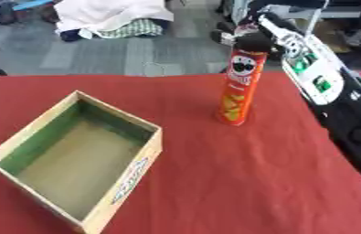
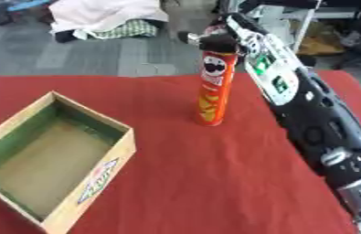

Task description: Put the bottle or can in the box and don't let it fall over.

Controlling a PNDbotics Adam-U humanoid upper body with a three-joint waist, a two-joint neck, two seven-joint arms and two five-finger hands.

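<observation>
- While the can (image 1: pixel 239 89) stands upright on the red tablecloth (image 1: pixel 239 183), its base rests on the cloth near the far edge of the table, well apart from the box (image 1: pixel 79 160).
- Can: tall, narrow orange-red tube with a printed face near the top; lid end up. My reading: a tall thin shape like this tips easily, which would explain a grasp taken high.
- Box: open-topped, pale wooden walls, greenish inside, lying askew at the robot's left front. Nothing in it. Opening faces up, so a can lowered straight down could stand on its floor.
- Right arm (image 2: pixel 295 100) reaches in from the right side, along the far right of the table, forearm sloping up toward the can's top.
- Right hand (image 1: pixel 247 36): at the can's top end, dark fingers curled about the lid and upper rim. It appears closed round the top; exactly how far the fingers wrap is blurred.
- Can not yet lifted, judging from its base meeting the cloth.
- Left hand: shows in neither view.
- Judgement: transfer is at its start; the carry leftward to the box remains.
</observation>
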